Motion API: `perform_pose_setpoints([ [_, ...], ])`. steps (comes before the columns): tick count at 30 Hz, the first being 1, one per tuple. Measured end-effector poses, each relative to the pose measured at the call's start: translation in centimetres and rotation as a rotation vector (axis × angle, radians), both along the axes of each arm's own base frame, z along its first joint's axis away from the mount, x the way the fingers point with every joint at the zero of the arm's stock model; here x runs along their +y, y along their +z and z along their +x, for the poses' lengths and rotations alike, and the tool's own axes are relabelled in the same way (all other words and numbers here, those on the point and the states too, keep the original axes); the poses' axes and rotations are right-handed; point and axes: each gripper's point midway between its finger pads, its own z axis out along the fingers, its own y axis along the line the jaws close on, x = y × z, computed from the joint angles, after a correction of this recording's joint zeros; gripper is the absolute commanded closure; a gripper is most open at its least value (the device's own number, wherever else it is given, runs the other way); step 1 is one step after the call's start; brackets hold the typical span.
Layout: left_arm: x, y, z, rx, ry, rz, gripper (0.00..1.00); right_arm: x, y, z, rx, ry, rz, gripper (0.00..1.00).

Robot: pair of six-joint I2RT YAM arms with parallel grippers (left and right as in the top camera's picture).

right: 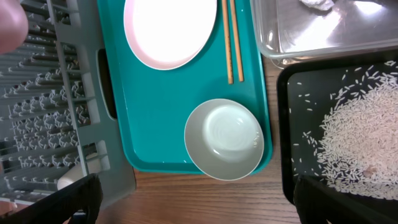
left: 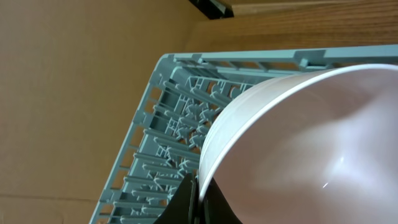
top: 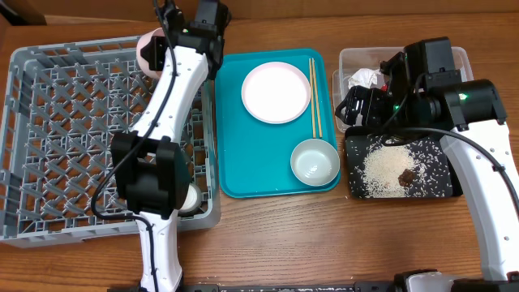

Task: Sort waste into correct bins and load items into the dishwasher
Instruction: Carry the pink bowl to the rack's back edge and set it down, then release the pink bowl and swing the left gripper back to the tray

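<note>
Holding the pale pink bowl (left: 298,155) on edge, your left end effector (left: 199,198) is clamped on its smooth glazed rim above the far right corner of the grey lattice rack (top: 73,122), so the drop lies straight below. Your right end effector (right: 199,196) hangs with fingers wide apart over the near left corner of the clear plastic container; the thin wooden chopsticks (top: 314,97) lie to its left, long axis far-to-near

Grey lattice rack (top: 65,122), teal tray (top: 251,158), pale-pink plate (top: 276,92), black tray (top: 442,185), white rice (top: 379,172)
</note>
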Motion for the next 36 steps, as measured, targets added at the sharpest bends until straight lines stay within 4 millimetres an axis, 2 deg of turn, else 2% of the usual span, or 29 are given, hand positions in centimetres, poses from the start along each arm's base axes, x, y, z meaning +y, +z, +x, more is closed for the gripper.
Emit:
perform_pose_setpoints([
  [16,0.0,0.8,1.3,0.011,-0.022,0.101,0.96,0.0,0.0,0.0,0.0,0.0,0.0,0.0],
  [19,0.0,0.4,1.6,0.046,-0.032,0.13,0.96,0.0,0.0,0.0,0.0,0.0,0.0,0.0],
  [24,0.3,-1.6,1.7,0.126,-0.014,0.215,0.96,0.0,0.0,0.0,0.0,0.0,0.0,0.0],
  [33,-0.4,-1.3,1.6,0.146,-0.026,0.251,0.96,0.0,0.0,0.0,0.0,0.0,0.0,0.0],
  [36,-1.2,-1.5,1.7,0.15,-0.045,0.246,0.92,0.0,0.0,0.0,0.0,0.0,0.0,0.0],
])
